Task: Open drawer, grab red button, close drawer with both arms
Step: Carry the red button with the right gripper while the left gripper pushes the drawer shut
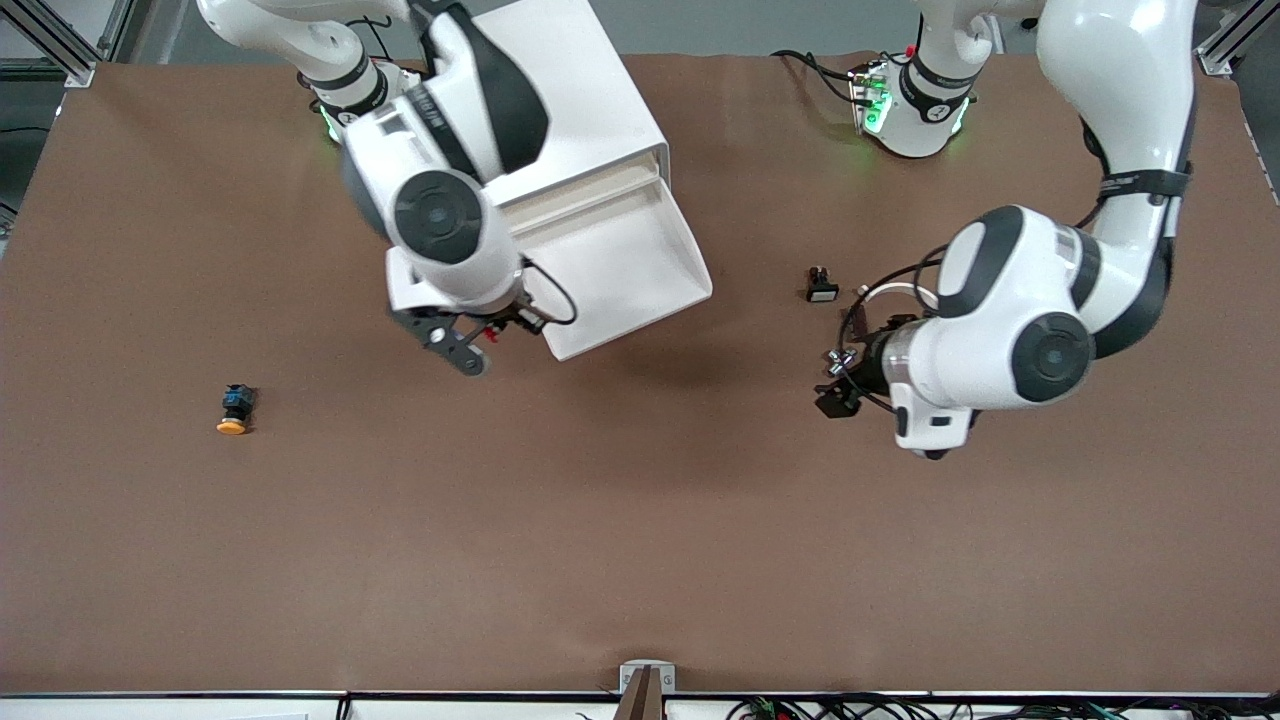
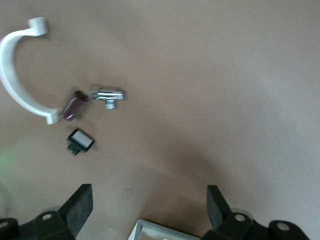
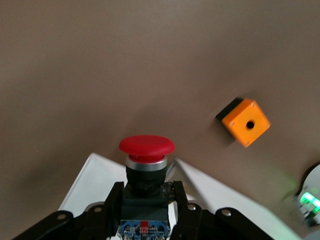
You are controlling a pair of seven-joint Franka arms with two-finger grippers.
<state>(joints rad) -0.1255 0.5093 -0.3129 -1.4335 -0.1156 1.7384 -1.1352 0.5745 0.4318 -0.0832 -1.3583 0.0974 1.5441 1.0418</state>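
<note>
Right gripper (image 3: 145,202) clamped on red mushroom-cap button (image 3: 146,150), upper-centre frame, beside open white drawer (image 1: 625,265). Left gripper (image 1: 838,385), fingers apart, is in motion mid-right, cabinet-facing.

Button (image 3: 146,148) cap – glossy red plastic; table (image 1: 640,520) – matt brown.

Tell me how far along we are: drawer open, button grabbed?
The drawer is pulled out of the cabinet. The right gripper holds the red button at the drawer's corner. Left gripper moves, open, over bare table. Closing the drawer remains.
</note>
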